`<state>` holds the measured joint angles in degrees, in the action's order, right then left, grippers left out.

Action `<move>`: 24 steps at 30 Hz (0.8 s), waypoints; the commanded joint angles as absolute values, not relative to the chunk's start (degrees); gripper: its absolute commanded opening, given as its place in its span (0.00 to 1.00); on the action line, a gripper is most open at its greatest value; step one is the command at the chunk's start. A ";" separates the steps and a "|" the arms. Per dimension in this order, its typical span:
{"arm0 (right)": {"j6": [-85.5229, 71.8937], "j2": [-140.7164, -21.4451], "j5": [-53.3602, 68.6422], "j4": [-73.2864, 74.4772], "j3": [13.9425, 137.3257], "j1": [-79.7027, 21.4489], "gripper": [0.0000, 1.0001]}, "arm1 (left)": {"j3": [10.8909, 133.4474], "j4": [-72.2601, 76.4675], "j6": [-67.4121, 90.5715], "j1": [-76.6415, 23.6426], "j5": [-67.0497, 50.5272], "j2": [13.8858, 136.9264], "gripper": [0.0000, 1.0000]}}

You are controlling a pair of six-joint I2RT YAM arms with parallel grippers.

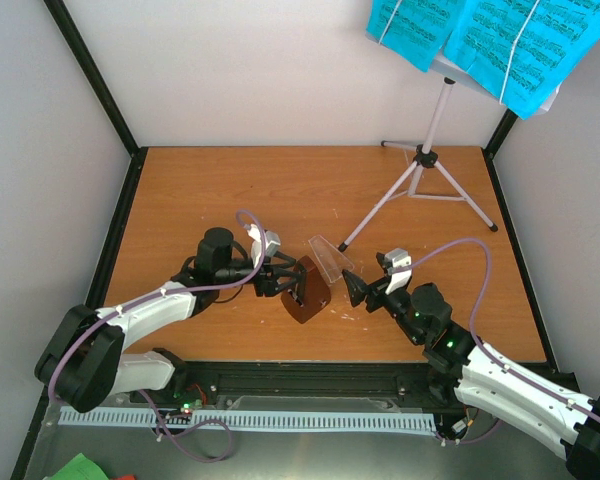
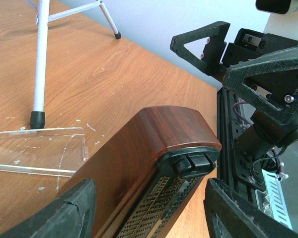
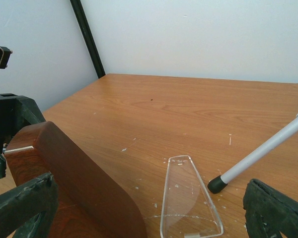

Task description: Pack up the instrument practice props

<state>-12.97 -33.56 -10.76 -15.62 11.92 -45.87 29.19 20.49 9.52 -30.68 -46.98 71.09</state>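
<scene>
The dark red-brown metronome [image 1: 310, 298] sits at the table's front centre with its clear cover off. In the left wrist view the metronome [image 2: 154, 144] shows its tempo scale. My left gripper [image 1: 296, 285] is open, one finger on each side of the metronome, with a gap on the right side [image 2: 149, 215]. The clear cover [image 1: 330, 258] lies flat on the table just behind it [image 3: 188, 198]. My right gripper [image 1: 356, 290] is open and empty, just right of the metronome and near the cover [image 3: 149, 215]. The silver tripod music stand [image 1: 420, 165] stands at the back right, holding cyan sheet-music pages [image 1: 500, 35].
A tripod leg with a black rubber foot [image 3: 217, 184] rests on the table close to the cover's right side. Black frame posts [image 1: 90, 70] and pale walls bound the table. The wooden table [image 1: 210, 190] shows bare at the left and back.
</scene>
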 commanded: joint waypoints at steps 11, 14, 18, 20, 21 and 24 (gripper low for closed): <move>-14.06 -32.27 -11.61 -15.49 10.90 -45.53 1.00 | 28.48 21.05 8.53 -32.62 -46.52 72.40 0.46; -14.24 -32.34 -11.52 -15.51 10.81 -45.53 1.00 | 28.47 21.07 8.53 -32.61 -46.28 72.33 0.43; -14.50 -32.28 -11.53 -15.35 10.76 -45.53 1.00 | 28.34 21.08 8.61 -32.70 -46.23 72.25 0.41; -14.66 -32.22 -11.44 -15.29 10.81 -45.53 1.00 | 28.23 21.13 8.89 -32.70 -46.25 72.05 0.45; -14.74 -32.17 -11.31 -15.17 10.82 -45.53 1.00 | 28.11 21.24 9.18 -32.68 -46.31 71.80 0.48; -15.27 -32.10 -10.36 -14.15 11.11 -45.53 1.00 | 26.94 22.77 11.26 -32.70 -46.36 70.23 0.61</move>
<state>-14.17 -32.97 -10.76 -15.11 11.27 -45.87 28.21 21.02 9.43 -32.12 -45.69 72.27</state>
